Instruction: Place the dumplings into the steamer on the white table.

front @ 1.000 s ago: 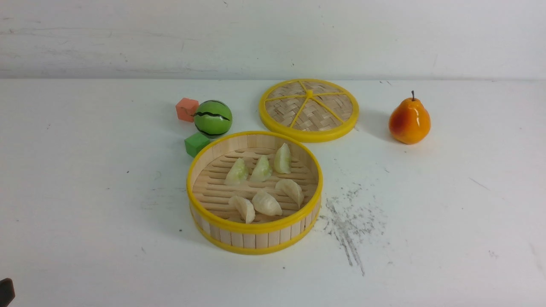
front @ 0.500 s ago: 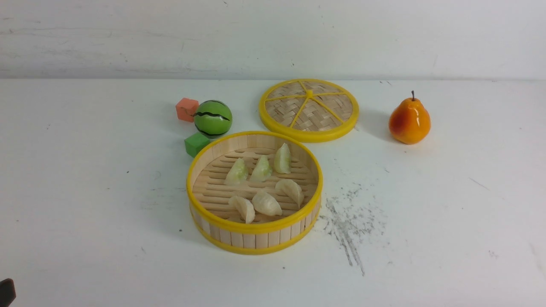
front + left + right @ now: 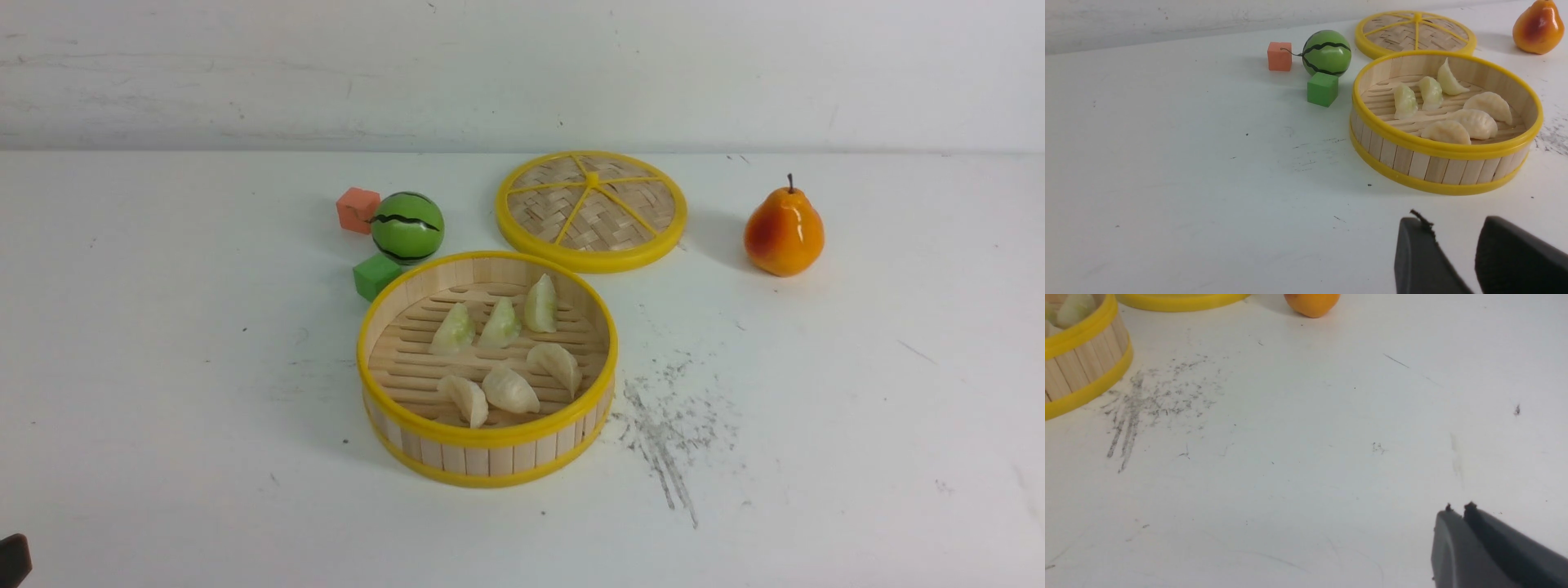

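**Six dumplings sit in the steamer, both grippers empty**

Six dumplings (image 3: 504,347) lie inside the steamer (image 3: 487,441) at the centre of the front view: three pale green in the far row, three cream-white in the near row. The steamer stands on the white table (image 3: 163,392), just left of a grey scratch patch (image 3: 669,425). Behind it, toward upper right, lies the woven lid (image 3: 591,210); a pear (image 3: 783,230) stands further right. At upper left sit a toy watermelon (image 3: 407,226), an orange cube (image 3: 357,209) and a green cube (image 3: 375,275).

In the left wrist view the left gripper (image 3: 1453,241) shows a clear gap between its fingers, holding nothing. In the right wrist view the right gripper (image 3: 1457,510) has its fingers nearly together, also empty.
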`<state>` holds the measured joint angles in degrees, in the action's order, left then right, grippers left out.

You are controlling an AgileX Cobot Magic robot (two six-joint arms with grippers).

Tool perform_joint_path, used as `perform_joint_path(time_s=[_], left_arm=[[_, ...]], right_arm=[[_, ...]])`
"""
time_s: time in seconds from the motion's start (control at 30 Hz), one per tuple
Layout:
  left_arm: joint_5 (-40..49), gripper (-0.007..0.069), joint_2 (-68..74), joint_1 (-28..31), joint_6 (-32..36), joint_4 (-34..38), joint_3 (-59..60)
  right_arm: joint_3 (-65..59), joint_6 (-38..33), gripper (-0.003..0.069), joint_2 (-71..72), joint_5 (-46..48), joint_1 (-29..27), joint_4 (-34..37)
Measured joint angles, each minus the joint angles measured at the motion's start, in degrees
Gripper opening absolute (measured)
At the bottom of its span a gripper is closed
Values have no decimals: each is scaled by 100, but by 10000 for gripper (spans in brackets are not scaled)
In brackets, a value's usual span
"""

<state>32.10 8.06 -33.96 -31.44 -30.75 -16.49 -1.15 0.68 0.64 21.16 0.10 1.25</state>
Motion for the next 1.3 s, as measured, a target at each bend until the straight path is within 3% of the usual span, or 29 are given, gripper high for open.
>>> perform_joint_path(time_s=[0.53, 0.7, 0.77, 0.87, 1.03, 1.3], left_arm=[[-184, 227, -145, 71, -16, -149, 533], [-1608, 204, -765, 1012, -359, 577, 1442], [-2341, 155, -846, 1483, -239, 667, 1728], [-2912, 17, -864, 2221, -45, 766, 1783], [-2577, -14, -864, 2794, 219, 1524, 1783], [-1101, -14, -864, 3000, 1784, 2930, 1826]], right_arm=[[0, 0, 54, 0, 0, 0, 0], [0, 0, 62, 0, 0, 0, 4], [0, 0, 64, 0, 0, 0, 4], [0, 0, 71, 0, 0, 0, 6], [0, 0, 78, 0, 0, 0, 6], [0, 0, 85, 0, 0, 0, 6]])
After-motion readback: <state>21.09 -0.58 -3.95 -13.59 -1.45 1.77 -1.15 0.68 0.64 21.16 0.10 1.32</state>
